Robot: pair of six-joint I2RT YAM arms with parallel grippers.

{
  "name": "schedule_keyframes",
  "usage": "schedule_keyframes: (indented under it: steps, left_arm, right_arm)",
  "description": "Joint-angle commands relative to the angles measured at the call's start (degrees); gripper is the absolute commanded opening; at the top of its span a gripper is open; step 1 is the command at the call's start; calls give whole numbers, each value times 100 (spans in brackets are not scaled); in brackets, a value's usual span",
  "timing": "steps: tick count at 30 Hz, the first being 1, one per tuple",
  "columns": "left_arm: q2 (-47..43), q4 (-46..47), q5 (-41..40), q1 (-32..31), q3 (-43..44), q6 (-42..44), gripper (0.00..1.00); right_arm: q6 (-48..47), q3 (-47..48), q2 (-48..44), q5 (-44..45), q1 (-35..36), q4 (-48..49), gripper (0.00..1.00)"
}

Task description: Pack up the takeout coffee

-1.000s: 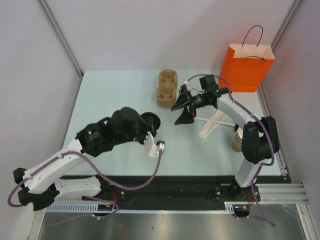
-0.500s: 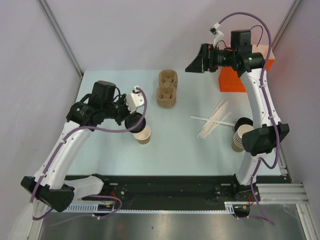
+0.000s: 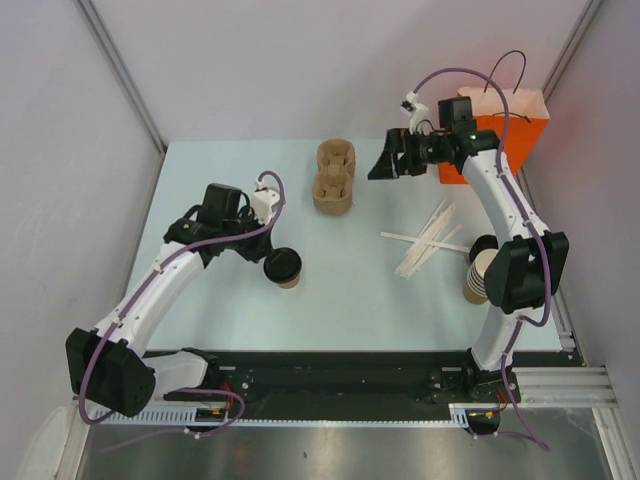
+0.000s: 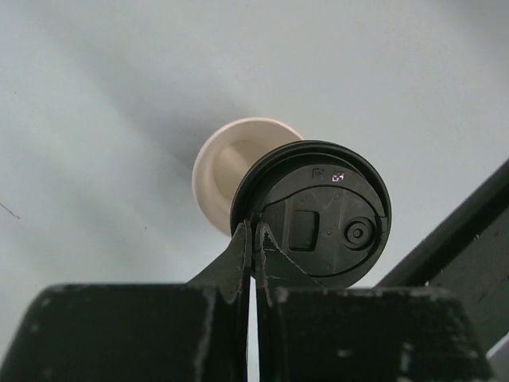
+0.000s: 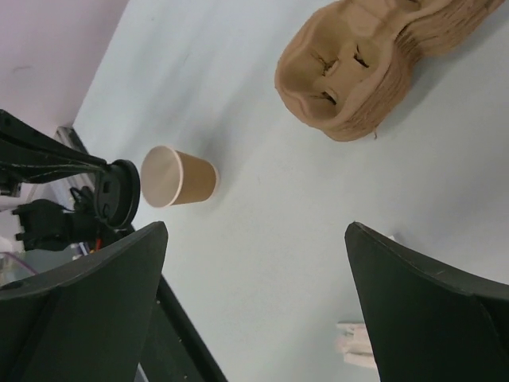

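Observation:
A small tan paper cup (image 3: 290,279) stands on the table, its mouth open in the left wrist view (image 4: 231,171) and the right wrist view (image 5: 179,177). My left gripper (image 3: 268,254) is shut on the rim of a round black lid (image 3: 283,264), pinched between the fingertips (image 4: 253,231). The lid (image 4: 322,223) hangs just above the cup, offset to one side and not seated; it also shows in the right wrist view (image 5: 119,195). My right gripper (image 3: 385,162) is open and empty (image 5: 256,227), raised right of the brown pulp carrier (image 3: 335,177).
The carrier (image 5: 374,64) has two empty pockets. An orange paper bag (image 3: 500,135) stands at the back right. White stirrers (image 3: 425,240) lie right of centre. A stack of lidless cups (image 3: 478,278) with black lids (image 3: 487,245) sits by the right arm.
My left gripper has carried the lid down and right until it hangs over the cup. My right gripper has come down and left from high beside the bag.

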Motion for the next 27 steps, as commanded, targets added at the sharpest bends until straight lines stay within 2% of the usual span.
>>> schedule_keyframes:
  steps: [1,5,14,27]
  left_arm:
    - [-63,1114,-313,54,-361,-653,0]
    - [-11,1396,-681,55,-458,-697,0]
    - [16,1457,-797,63,-651,-618,0]
    - [183,1378,-788,46,-775,-653,0]
  right_arm:
    - [6,-711,-397,657,496,809,100]
    - [6,-1082,-530,851,760,951,100]
    - [234,-1776,-793,790,1059,1276,100]
    - [199,-1908,-776,772,1209,1338,100]
